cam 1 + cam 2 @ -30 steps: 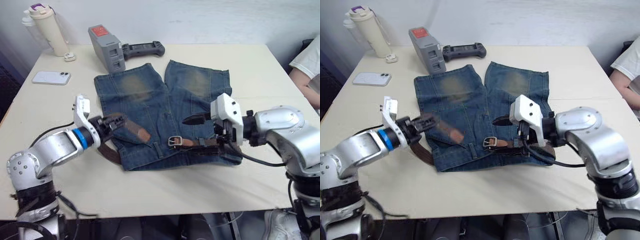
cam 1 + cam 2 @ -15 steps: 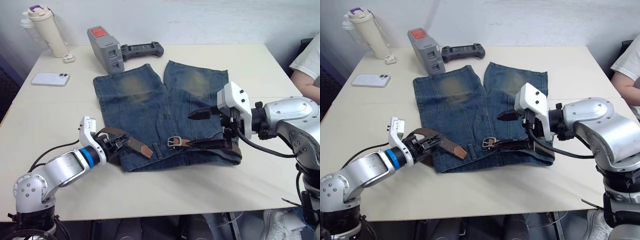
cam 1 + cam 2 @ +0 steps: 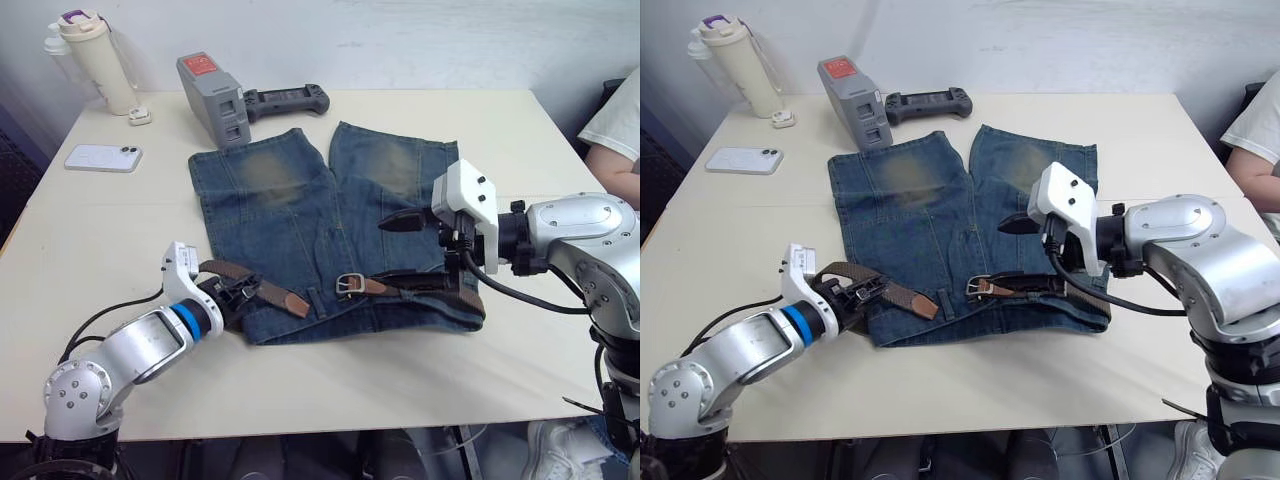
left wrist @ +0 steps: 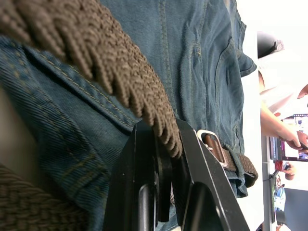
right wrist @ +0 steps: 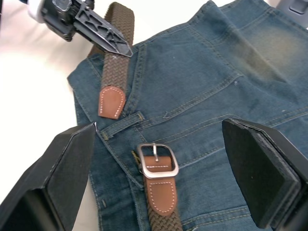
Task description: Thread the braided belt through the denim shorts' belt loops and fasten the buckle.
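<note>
Since a second ago the left pincer (image 3: pixel 240 292) has dropped from above the shorts' left hip to the waistband's left edge, bringing the tan leather tip (image 3: pixel 292 300) of the braided belt (image 3: pixel 865 283) down onto the denim, while the right pincer (image 3: pixel 425 250) has lifted a little and now hovers above the right hip. On the left, that pincer is clenched on the woven strap just behind the tip; the left wrist view shows the braid squeezed between its two black fingers (image 4: pixel 144 168). The denim shorts (image 3: pixel 330 215) lie flat on the bench (image 3: pixel 120 220), waistband nearest the robot. Toward the middle, the buckle (image 3: pixel 349 284) rests on the waistband, well apart from the tip, so fastening is not yet done. Further right, the strap runs along the waistband to the right hip, and it seems to pass under at least one of the belt loops (image 5: pixel 120 127), though I cannot tell how many. The right pincer is released, grasping nothing. The right wrist view makes plain the bare gap between tip and buckle, the prong lying flat, which the head views leave unclear. Judging from this, feeding the tip through the buckle remains.
</note>
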Tool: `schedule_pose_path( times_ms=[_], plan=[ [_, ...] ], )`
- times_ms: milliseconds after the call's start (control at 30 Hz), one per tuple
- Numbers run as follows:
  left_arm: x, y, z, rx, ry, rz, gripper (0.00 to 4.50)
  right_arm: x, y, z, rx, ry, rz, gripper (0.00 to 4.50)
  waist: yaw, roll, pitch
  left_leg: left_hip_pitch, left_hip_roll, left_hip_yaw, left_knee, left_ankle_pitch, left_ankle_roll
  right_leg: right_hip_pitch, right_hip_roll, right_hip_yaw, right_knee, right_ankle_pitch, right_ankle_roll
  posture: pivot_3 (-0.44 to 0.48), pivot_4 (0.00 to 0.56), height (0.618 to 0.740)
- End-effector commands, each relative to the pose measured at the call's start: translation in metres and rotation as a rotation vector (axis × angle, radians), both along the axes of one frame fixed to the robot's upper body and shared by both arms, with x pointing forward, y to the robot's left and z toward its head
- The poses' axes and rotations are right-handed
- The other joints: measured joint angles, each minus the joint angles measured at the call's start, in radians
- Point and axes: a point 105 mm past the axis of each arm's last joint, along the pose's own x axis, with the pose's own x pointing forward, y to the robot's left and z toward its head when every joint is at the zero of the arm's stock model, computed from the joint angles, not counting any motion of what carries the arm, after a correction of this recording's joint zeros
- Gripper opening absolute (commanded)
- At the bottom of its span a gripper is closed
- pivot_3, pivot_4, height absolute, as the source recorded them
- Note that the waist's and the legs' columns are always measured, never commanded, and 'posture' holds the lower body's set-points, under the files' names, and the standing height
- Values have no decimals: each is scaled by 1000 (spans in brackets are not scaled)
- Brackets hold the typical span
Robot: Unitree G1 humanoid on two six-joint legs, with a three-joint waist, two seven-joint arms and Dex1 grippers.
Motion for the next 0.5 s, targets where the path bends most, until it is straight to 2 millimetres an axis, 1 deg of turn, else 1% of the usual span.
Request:
schedule_pose_path(
  times_ms=[33,267,500],
  plan=[
    [-5,-7,5,6,-9,3,0,-1,-2,7,-7,-47,-11,4421,0,0,0,0,0,0,0,0,0,0,0,0,0,0,0,0,150,664],
    [1,-18,-1,-5,47,48,0,2,-6,6,-10,-52,-50,4421,1,0,0,0,0,-1,0,0,0,1,0,-1,-1,0,0,0,150,664],
    [13,-18,0,-12,30,102,0,1,-6,6,-5,-48,-64,4421,0,0,0,0,0,-1,0,0,0,1,0,-1,-1,0,0,0,150,664]
  ],
)
